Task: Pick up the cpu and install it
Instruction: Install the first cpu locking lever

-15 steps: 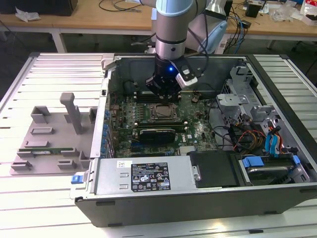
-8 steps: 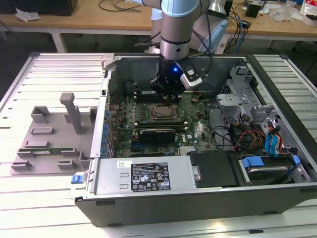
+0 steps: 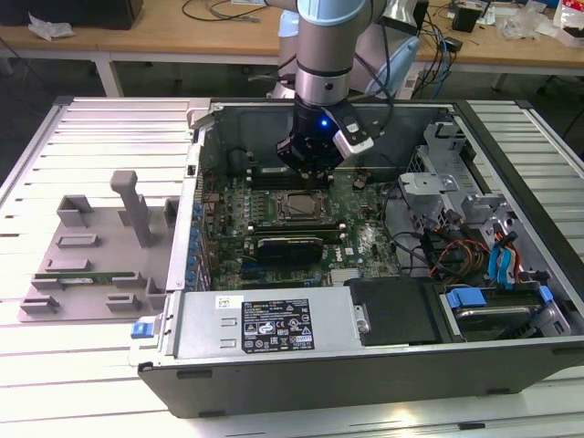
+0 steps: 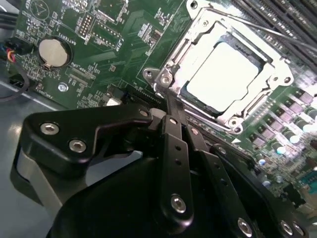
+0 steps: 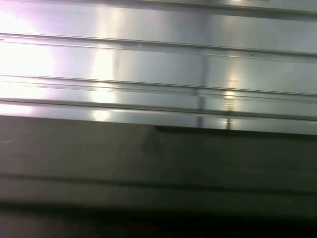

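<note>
Evidently the cpu (image 4: pixel 224 74) sat in its socket frame (image 4: pixel 171 69) on the motherboard (image 4: pixel 99 34), so with my gripper (image 4: pixel 171 106) close above, fingers together and empty, I judged installation near complete.

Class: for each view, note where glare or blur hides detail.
Second wrist view: glare whitens the cpu in its socket; the near gripper linkage is soft. First wrist view: bright streaks on metal ribs, lower half dark and blurred. Exterior view: evenly lit, the case clear.
</note>
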Controlling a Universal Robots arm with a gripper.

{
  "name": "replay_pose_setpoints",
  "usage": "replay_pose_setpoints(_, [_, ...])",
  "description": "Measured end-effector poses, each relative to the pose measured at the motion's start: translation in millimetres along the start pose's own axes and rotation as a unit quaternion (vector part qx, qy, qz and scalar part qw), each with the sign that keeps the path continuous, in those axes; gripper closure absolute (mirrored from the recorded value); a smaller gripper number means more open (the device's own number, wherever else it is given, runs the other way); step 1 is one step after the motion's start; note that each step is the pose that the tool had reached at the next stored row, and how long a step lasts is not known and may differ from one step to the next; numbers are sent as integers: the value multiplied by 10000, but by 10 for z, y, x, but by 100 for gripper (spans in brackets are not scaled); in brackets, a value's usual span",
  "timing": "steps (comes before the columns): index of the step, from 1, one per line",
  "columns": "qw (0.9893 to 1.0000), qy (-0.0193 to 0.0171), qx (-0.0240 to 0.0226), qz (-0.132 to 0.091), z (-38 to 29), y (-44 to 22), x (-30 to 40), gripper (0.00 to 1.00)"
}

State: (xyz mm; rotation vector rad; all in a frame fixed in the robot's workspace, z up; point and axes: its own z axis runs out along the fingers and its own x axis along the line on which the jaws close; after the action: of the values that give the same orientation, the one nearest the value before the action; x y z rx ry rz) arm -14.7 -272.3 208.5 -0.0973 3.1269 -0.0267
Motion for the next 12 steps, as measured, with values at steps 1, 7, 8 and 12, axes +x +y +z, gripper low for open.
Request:
replay_pose_setpoints(1, [10000, -5, -1, 1, -5, -19, 5, 89])
replay_pose_setpoints(7, [10000, -11, 1, 1, -12, -187, 30, 89])
replay_pose_setpoints(8, [10000, -12, 1, 1, -18, -194, 30, 89])
replay_pose_setpoints(12, [10000, -16, 1, 1, -64, -206, 30, 89])
